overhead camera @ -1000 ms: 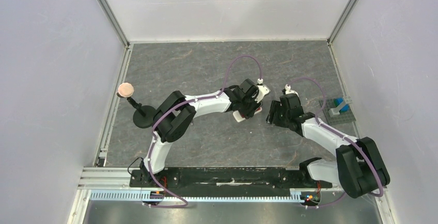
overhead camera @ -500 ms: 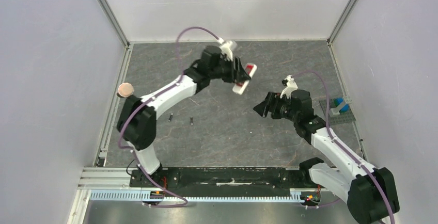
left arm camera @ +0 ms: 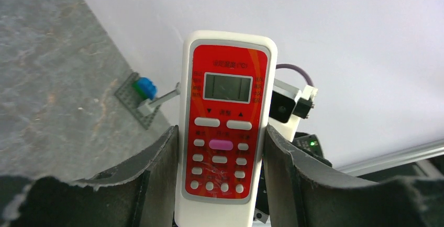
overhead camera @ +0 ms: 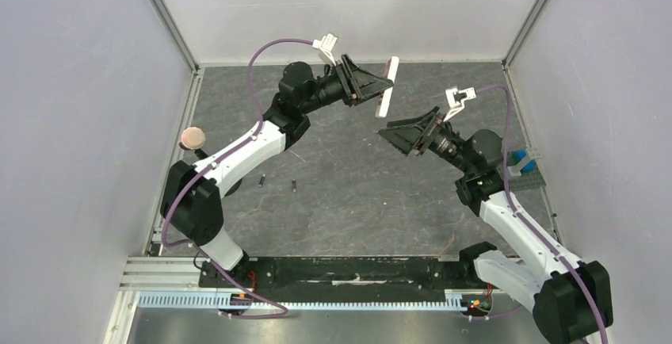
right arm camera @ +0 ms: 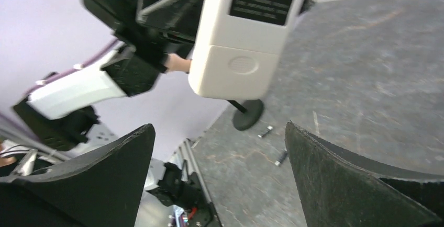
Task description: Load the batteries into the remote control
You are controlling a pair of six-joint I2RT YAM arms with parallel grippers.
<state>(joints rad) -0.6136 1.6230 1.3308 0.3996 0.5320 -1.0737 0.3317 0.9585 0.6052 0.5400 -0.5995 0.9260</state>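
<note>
My left gripper (overhead camera: 379,84) is raised over the back of the table, shut on the remote control (overhead camera: 387,89). In the left wrist view the remote control (left arm camera: 226,106) stands upright between the fingers (left arm camera: 157,159), red button face toward the camera. My right gripper (overhead camera: 400,134) is open, a short way from the remote and pointing at it. In the right wrist view the remote's white back (right arm camera: 246,44) with a black label shows above the wide-open right gripper (right arm camera: 219,127). Two batteries (overhead camera: 260,179) (overhead camera: 294,186) lie on the table; the right wrist view has both batteries (right arm camera: 265,131) (right arm camera: 281,158).
A black stand with a pinkish disc (overhead camera: 192,136) stands at the left, its base (right arm camera: 248,114) near the batteries. A grey baseplate with blue bricks (overhead camera: 523,166) sits at the right edge, the same baseplate (left arm camera: 137,97) showing in the left wrist view. Enclosure walls surround the table.
The left arm has lifted the remote from the table's middle up toward the back. The right gripper has risen, turned toward it and opened wide. The batteries now show on the table.
</note>
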